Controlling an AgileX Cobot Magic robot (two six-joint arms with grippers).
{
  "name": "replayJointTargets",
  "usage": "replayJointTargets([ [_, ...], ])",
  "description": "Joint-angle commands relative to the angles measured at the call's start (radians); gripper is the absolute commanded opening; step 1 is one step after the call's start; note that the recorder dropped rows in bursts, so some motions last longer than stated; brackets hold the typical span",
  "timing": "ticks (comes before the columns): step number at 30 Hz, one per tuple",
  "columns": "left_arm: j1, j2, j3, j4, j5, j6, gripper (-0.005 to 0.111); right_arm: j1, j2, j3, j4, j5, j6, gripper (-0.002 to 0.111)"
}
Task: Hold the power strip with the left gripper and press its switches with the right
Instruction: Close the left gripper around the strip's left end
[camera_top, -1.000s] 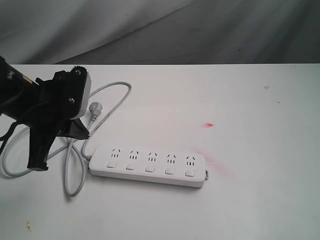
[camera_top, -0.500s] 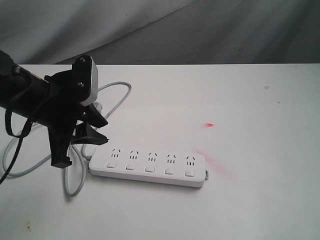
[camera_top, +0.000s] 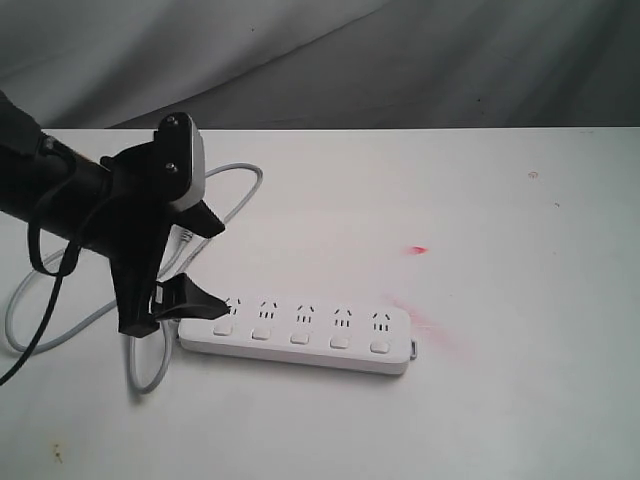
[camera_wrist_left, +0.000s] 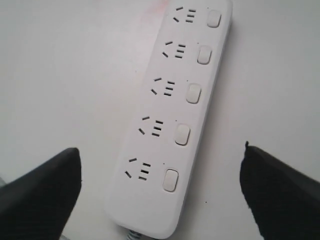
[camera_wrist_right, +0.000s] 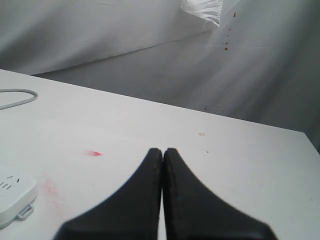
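So, the power strip (camera_top: 295, 338) lies flat on the white table (camera_top: 520, 400), lengthways across the ext. view, a bit left of centre. Its five switches (camera_wrist_left: 193, 93) sit in a row along the side nearer that camera, and its grey cord (camera_top: 135, 360) loops off the left end. It doesn't look to have shifted at all. What has changed is the left gripper (camera_top: 218, 268): a sec ago it hung well off to the left over the cord loops w/ its jaws together. Now it has swung in over the cord end of the strip and the jaws have spread wide. In the left wrist view the two dark fingers (camera_wrist_left: 50, 190) stand either side of the strip's end w/ bare table showing between each finger and the white plastic, so it straddles but doesn't grip; nothing is held yet. In the ext. view the lower fingertip overlaps the first socket, but contact can't be told from there. The right gripper (camera_wrist_right: 162, 152) hasn't budged: pads pressed together, empty, out of the ext. view. Its own camera shows only the strip's far end (camera_wrist_right: 15, 200) at the edge, next to a red smear (camera_top: 418, 250) on the table. Judgement: the hold step is lined up but not done. The left needs to come down and close on the strip before the right can go for any pressing, which hasn't begun.
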Motion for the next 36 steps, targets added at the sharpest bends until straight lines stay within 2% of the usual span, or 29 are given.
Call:
replayJointTargets([
  [1,-0.003,0.051,-0.003,-0.022,0.022,0.072,0.081,-0.004,-0.005,0.003,-0.011,-0.002,0.001,0.000],
  [8,-0.003,0.094,-0.003,-0.040,0.014,0.217,0.082,-0.004,-0.005,0.003,-0.011,-0.002,0.001,0.000],
  [16,0.009,0.151,-0.003,-0.041,-0.059,0.241,0.094,-0.004,-0.005,0.003,-0.011,-0.002,0.001,0.000],
  [25,0.015,0.220,-0.003,-0.041,-0.115,0.240,0.096,-0.004,-0.005,0.003,-0.011,-0.002,0.001,0.000],
  [36,0.091,0.237,-0.003,-0.061,-0.104,0.231,0.096,-0.004,-0.005,0.003,-0.011,-0.002,0.001,0.000],
])
